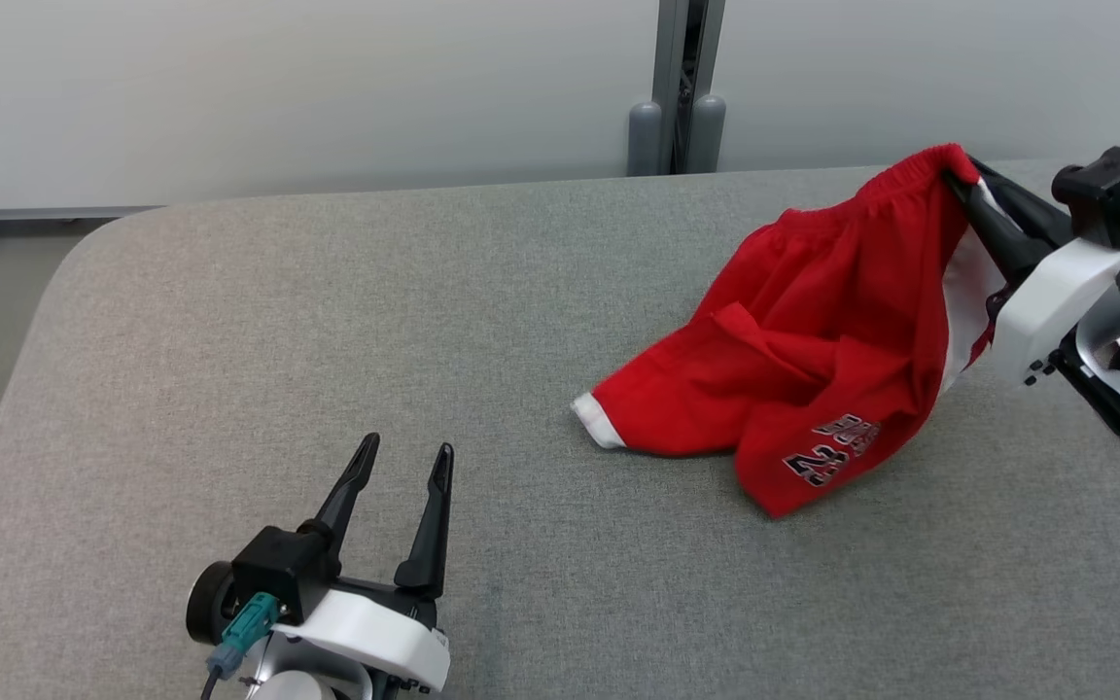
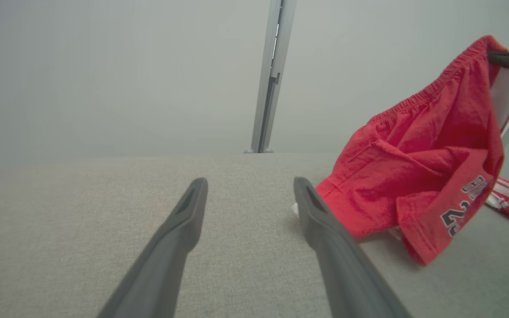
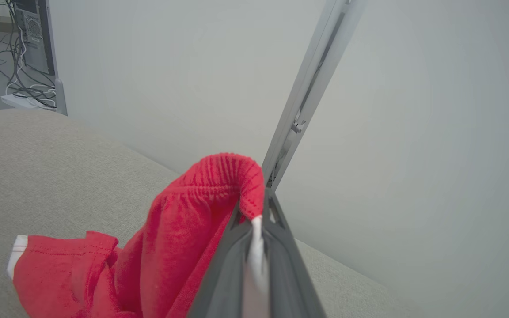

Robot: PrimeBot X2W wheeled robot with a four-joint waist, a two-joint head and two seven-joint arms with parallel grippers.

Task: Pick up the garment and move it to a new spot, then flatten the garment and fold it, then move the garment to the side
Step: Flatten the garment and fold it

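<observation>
**Head view.** The garment, red shorts with white trim and dark lettering, occupies the right half of the grey padded table. Its leg hems rest on the surface and its waistband is raised above it. The right gripper is clenched on the raised waistband end. The left gripper sits at the lower left, released, well apart from the garment. A grey metal post stands behind the table's far edge against a pale wall.

**Left wrist view.** The two fingers stand apart with table cloth between them. The garment lies beyond the right-hand finger.

**Right wrist view.** The fingers press together on a white strip of fabric, and the red elastic folds over their tips. A computer tower with loose cables stands at the upper left.
</observation>
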